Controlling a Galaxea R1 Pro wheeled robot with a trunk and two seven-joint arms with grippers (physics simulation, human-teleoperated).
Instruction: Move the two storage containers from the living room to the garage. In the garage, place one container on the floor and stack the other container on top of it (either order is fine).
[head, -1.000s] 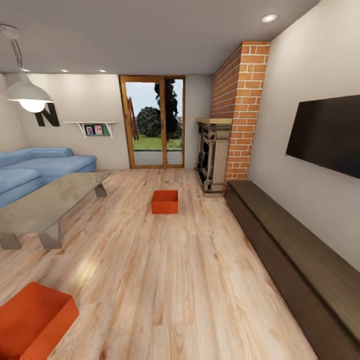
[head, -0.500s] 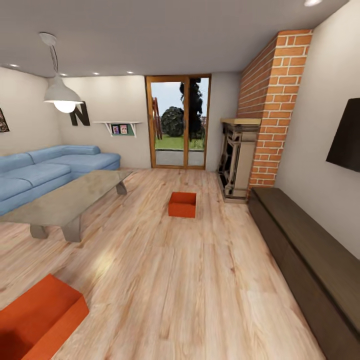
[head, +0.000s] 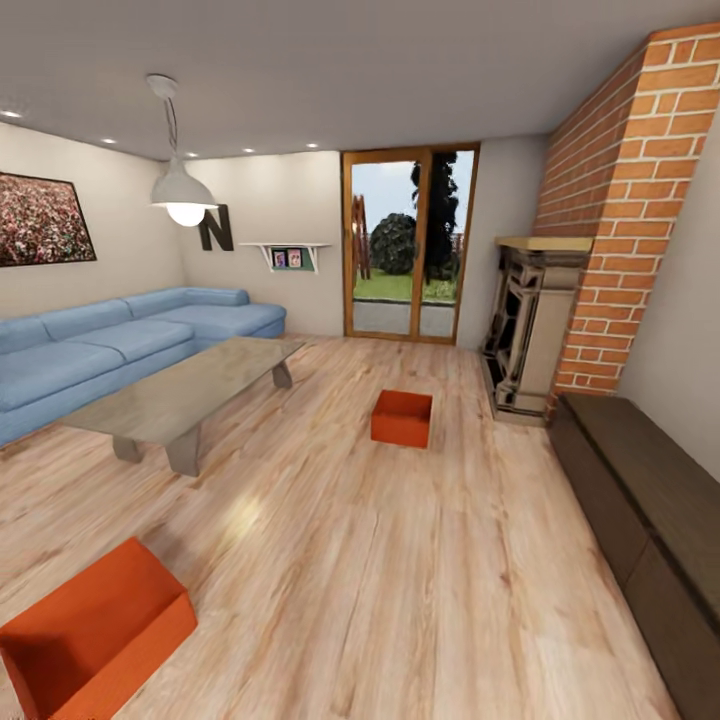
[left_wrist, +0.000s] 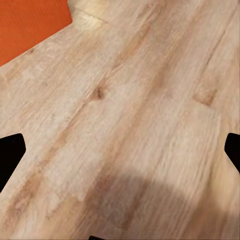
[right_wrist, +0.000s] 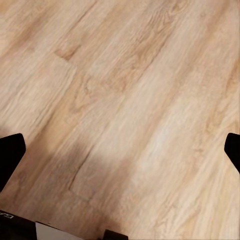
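**Both bins on the living room floor, nothing picked up yet**

In the left wrist view the left gripper (left_wrist: 120, 150) has its two dark fingertips at the far edges of the picture, wide apart, with only bare wood planks (left_wrist: 130, 110) between them; it is open and holds nothing. One corner of that view shows a piece of orange-red plastic, the near bin (left_wrist: 30, 22), close to the gripper but not between the fingers. The right gripper (right_wrist: 120, 150) stands the same way, fingers spread wide over plain planks, so it is open and empty too.

In the head view the near bin (head: 95, 630) lies on the floor at the low left, upright, so that its open top and shadowed inside are seen. The far bin (head: 402, 417) stands upright in the middle of the room, well apart from the first one, between the coffee table (head: 185, 395) and the fireplace (head: 530, 335). The sofa (head: 110, 345) is behind the table, and the glass door (head: 410, 245) is in the back wall.

My judgement: the task is at its first step, the approach to a bin. The next move calls for bringing the base nearer to the near bin, then lowering a gripper to one wall of it. Because it is upright, its wall edges are there to grasp.
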